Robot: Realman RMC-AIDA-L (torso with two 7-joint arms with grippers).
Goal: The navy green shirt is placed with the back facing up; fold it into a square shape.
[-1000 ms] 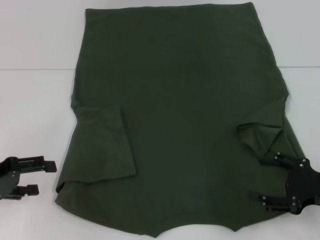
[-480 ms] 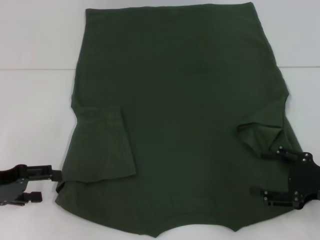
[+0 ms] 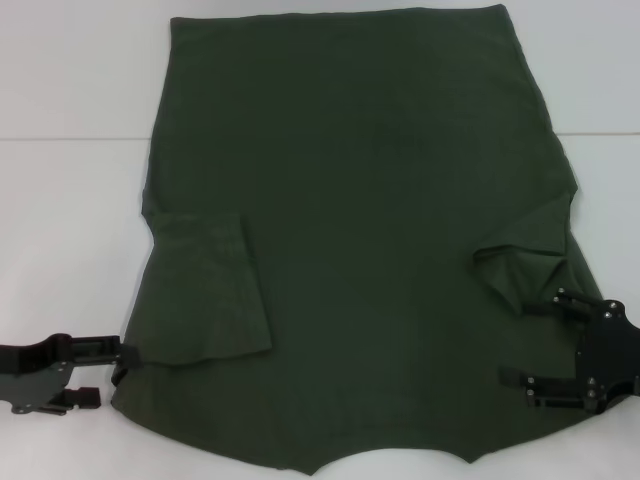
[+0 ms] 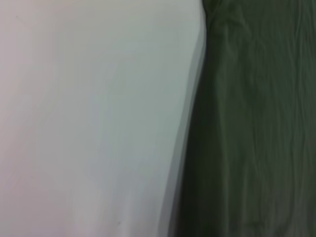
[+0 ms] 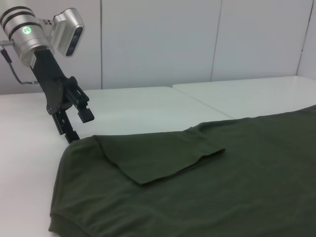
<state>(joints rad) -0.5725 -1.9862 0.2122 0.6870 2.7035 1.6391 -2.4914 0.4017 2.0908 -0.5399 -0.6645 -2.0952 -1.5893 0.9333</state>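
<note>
Across the middle of the white bench (image 3: 70,190) lies the navy green shirt (image 3: 360,200), plain side up, spread flat — long axis runs near to far, collar end near, hem far. Both sleeves already turned in over the body: left sleeve (image 3: 205,290) lies flat, right sleeve (image 3: 525,265) sits bunched and creased.

Left hand (image 3: 100,373) is low at the near-left edge of the shirt, fingers spread open, upper finger touching or just over the cloth edge, lower finger on bare bench just beside it. Right hand (image 3: 530,350) is over the near-right edge, below the bunched sleeve, fingers open too, gripping nothing. So the left fingers are at the shirt's left edge, the right fingers well inside its right edge — neither has a hold yet.

Right wrist view shows the left hand (image 5: 74,121) tilted down at the shoulder corner, folded sleeve just beside it. Left wrist view shows only the cloth edge against bench.

Judgement: the next step looks like pinching the near corners for a lengthwise fold toward the far hem. Nothing else stands in the way; the crumpled right sleeve could drag or unfold on lifting.
</note>
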